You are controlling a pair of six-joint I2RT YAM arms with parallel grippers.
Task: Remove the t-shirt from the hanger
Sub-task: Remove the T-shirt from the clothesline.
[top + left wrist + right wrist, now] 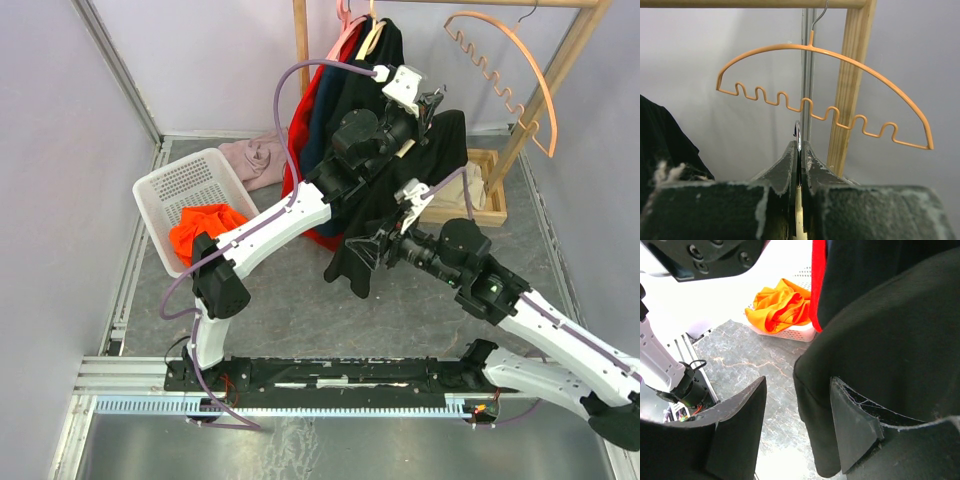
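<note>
A black t-shirt (440, 160) hangs from a hanger held off the rack; its lower part fills the right wrist view (890, 330). My left gripper (432, 100) is raised at the shirt's top. In the left wrist view it (800, 145) is shut on the thin hanger (801, 200), with a metal hook tip showing above the fingertips. My right gripper (362, 248) is open at the shirt's lower hem. In the right wrist view the gripper (797, 382) has the hem's edge between its fingers, against the right finger (855, 425).
An empty orange wire hanger (510, 70) (810, 47) hangs on the wooden rack (545, 90). Red and dark garments (300, 140) hang at the rack's left. A white basket (170, 185) holds an orange cloth (205, 222) (780, 305). A pink cloth (258, 158) lies behind it.
</note>
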